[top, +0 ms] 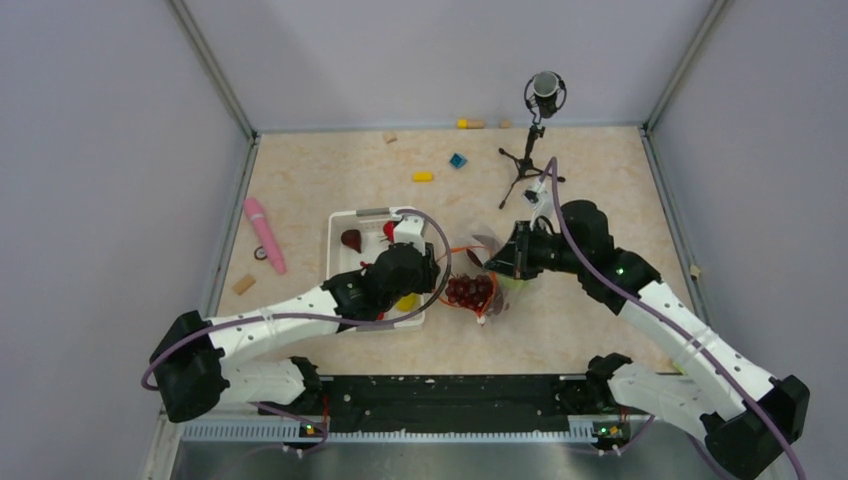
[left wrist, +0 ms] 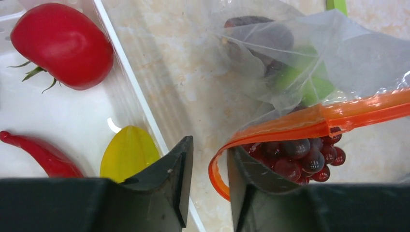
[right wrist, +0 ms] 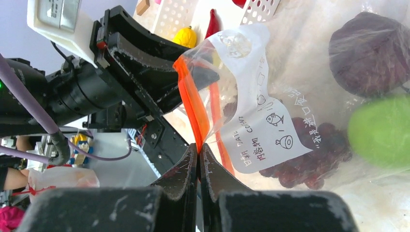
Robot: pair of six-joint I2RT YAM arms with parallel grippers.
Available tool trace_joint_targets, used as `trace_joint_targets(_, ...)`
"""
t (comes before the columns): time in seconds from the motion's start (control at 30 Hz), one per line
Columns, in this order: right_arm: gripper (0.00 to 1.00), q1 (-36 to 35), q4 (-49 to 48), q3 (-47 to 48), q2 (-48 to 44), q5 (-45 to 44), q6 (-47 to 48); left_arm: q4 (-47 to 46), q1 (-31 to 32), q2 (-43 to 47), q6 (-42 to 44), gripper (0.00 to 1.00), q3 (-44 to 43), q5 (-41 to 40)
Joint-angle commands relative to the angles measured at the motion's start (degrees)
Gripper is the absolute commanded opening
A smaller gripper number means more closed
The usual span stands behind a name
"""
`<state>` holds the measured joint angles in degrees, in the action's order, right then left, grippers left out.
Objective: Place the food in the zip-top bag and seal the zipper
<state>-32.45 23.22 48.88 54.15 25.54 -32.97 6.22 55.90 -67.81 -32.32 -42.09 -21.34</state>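
Note:
The clear zip-top bag (top: 487,290) lies right of the white basket (top: 338,262). It holds dark grapes (left wrist: 302,157), a green fruit (right wrist: 379,130) and a maroon fruit (right wrist: 372,50). My right gripper (right wrist: 198,145) is shut on the orange-red zipper strip (right wrist: 193,106) and lifts one lip of the mouth. My left gripper (left wrist: 209,151) is open at the mouth's end. Its right finger (left wrist: 251,174) sits inside the strip's loop (left wrist: 217,171). A red tomato (left wrist: 63,46), a red chili (left wrist: 43,154) and a yellow piece (left wrist: 128,152) lie in the basket.
A pink stick (top: 265,235) lies left of the basket. A microphone on a tripod (top: 530,150) stands behind the right arm. Small yellow (top: 422,177) and blue (top: 457,160) blocks lie at the back. A wooden block (top: 243,285) lies at the left edge.

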Motion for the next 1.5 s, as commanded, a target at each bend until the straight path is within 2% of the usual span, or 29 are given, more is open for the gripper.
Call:
trace_joint_targets(0.0,0.0,0.5,0.6,4.3,-2.6,0.9,1.4,-3.8,-0.6,-1.0,1.3,0.32,-4.0,-2.4)
trace_joint_targets(0.07,0.0,0.6,1.5,4.7,-3.3,0.9,1.6,-3.7,-0.8,-1.2,1.8,0.2,-4.5,-2.2)
trace_joint_targets(0.13,0.0,0.6,2.2,5.0,-4.0,0.6,2.0,-4.0,-0.9,-1.1,2.3,0.0,-4.9,-1.4)
trace_joint_targets(0.37,0.0,1.1,4.7,6.3,-5.1,-3.0,2.5,-8.1,-0.9,3.9,5.3,0.0,-4.0,4.4)
trace_joint_targets(0.63,0.0,1.4,9.5,9.9,-2.9,-8.3,0.0,-8.2,-0.9,10.8,6.4,0.0,-5.9,11.5)
trace_joint_targets(0.8,0.0,3.4,10.8,9.8,-0.8,-12.3,-3.6,-8.6,-0.9,8.5,6.4,0.0,-8.6,13.3)
trace_joint_targets(0.9,0.0,5.4,12.1,9.3,1.9,-19.9,-4.5,-7.8,-0.9,5.3,5.9,0.0,-11.5,14.0)
trace_joint_targets(1.03,0.0,8.7,14.1,9.7,6.4,-25.1,-3.9,-4.4,-1.1,0.8,5.7,0.0,-16.2,8.9)
trace_joint_targets(1.23,0.0,9.7,13.5,10.8,6.2,-23.1,0.3,-2.7,-4.9,-5.5,4.1,0.0,-21.1,11.9)
trace_joint_targets(1.33,0.0,9.7,13.6,11.9,4.0,-18.9,1.7,-3.1,-5.9,-5.5,4.0,0.0,-21.6,15.6)
trace_joint_targets(1.47,0.0,9.7,16.3,15.2,1.3,-9.1,1.4,-3.5,-5.9,-1.9,4.1,0.0,-20.5,21.9)
